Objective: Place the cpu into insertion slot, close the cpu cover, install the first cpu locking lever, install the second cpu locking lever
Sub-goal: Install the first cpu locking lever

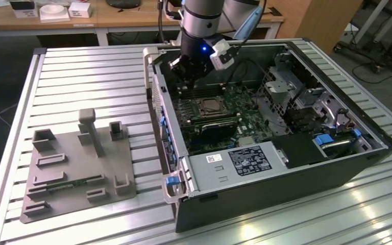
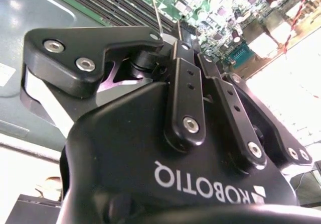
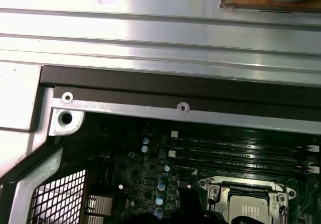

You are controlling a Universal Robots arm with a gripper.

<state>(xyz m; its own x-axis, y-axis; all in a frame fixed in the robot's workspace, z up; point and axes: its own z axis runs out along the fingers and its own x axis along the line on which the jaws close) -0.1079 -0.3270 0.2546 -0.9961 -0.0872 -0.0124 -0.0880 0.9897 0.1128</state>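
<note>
Pincer [image 1: 184, 76] is positioned low inside the open computer case [image 1: 271, 201], over the memory slots [image 3: 241, 151] and just beside the insertion slot [image 1: 199, 111]. It is fully shut, and no held item is confirmed. Cpu [image 3: 249, 202] is seated in the slot, its silvery top exposed through the cut-out of the cpu cover [image 3: 241, 184], which appears to be lying down over it. In the second wrist view a thin metal rod [image 2: 156, 10] is seen standing just ahead of the pincer. It is judged to be a locking lever, but contact cannot be confirmed, and lever latching cannot be verified from these views. Risks as judged: a springy lever could slip off if pushed off-line, then whip back onto the board or miss its hook. If the cover is not fully flat, load could be put unevenly on the cpu and the socket contacts once a lever is forced. Clearance is tight, so the memory slots or the case wall could be clipped by a sideways move. The case is only resting on the slatted desk [image 1: 80, 71] and could be shifted by a hard push.
</note>
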